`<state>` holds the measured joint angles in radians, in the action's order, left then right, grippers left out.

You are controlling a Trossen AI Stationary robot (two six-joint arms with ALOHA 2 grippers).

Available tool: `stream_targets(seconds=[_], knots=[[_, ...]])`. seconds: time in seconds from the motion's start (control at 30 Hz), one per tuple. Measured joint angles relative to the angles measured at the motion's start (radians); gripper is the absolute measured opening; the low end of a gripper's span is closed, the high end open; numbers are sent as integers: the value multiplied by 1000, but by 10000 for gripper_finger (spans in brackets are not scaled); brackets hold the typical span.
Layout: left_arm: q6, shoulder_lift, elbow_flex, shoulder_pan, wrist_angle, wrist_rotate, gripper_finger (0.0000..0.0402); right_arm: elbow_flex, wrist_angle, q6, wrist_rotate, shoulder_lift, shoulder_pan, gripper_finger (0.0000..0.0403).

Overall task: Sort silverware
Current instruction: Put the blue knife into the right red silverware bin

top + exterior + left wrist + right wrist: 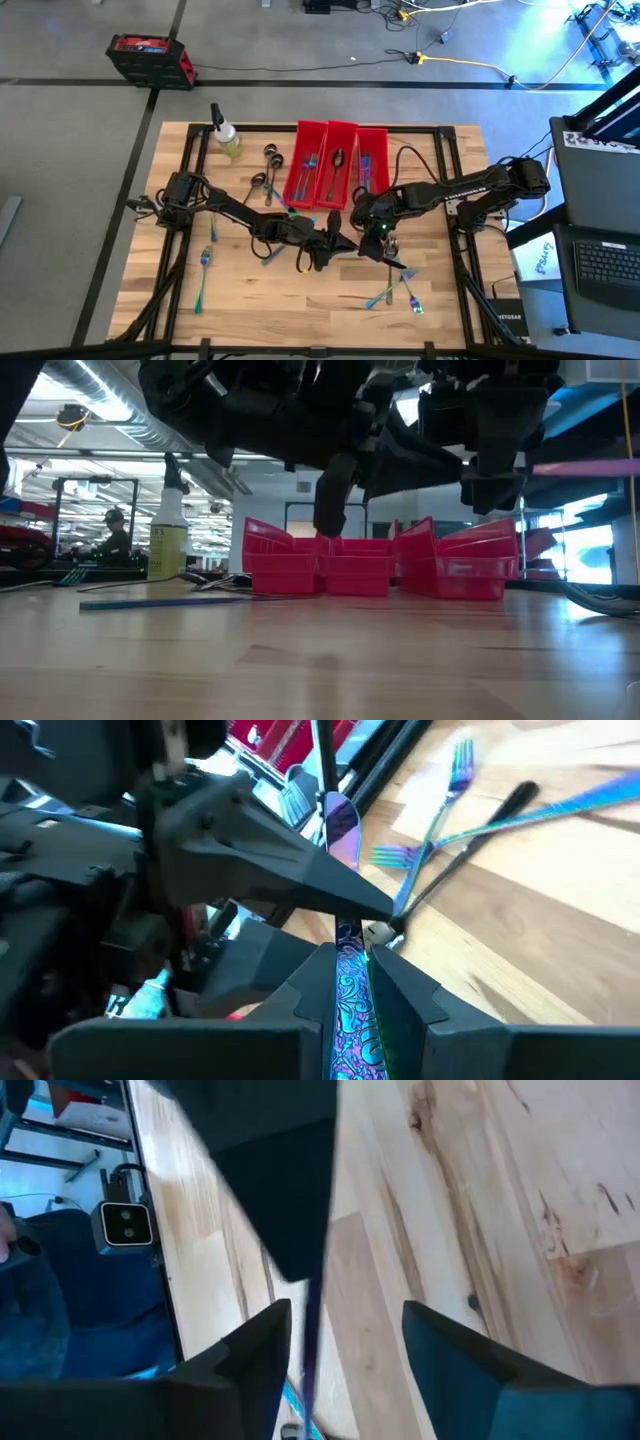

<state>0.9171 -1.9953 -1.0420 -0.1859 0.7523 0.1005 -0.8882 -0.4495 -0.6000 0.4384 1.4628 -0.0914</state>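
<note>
Over the pale wooden slatted table, both dark arms are meeting at centre, just in front of the three long red plastic bins. The left gripper is clenching an iridescent blue-purple patterned knife, seen in its wrist view. The right gripper is hanging spread over bare wood, while the high view is showing loose iridescent forks scattered nearby.

Pale wooden tabletop on a grey floor. A red-and-black case and loose cables lie on it. Beyond: ceiling ducting, a seated person, a laptop beside the table.
</note>
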Motion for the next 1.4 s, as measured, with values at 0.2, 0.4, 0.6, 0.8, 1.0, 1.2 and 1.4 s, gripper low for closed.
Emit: stream_targets(seconds=[0.2,0.4,0.6,0.8,1.0,1.2,1.4], knots=[[1,0,0,-4,-2,12,33,0,4,2,13,0,0,158],[8,0,0,-3,2,18,33,0,5,11,25,0,0,110],[8,0,0,-3,0,21,33,0,21,21,42,0,0,22],[7,0,0,-4,4,18,33,0,40,9,86,0,-1,11],[7,0,0,-6,1,20,33,0,33,-23,88,0,0,4],[4,0,0,-16,-5,49,42,0,33,-23,90,0,0,2],[82,0,0,-42,45,112,100,-2,38,-25,114,-1,-2,1]])
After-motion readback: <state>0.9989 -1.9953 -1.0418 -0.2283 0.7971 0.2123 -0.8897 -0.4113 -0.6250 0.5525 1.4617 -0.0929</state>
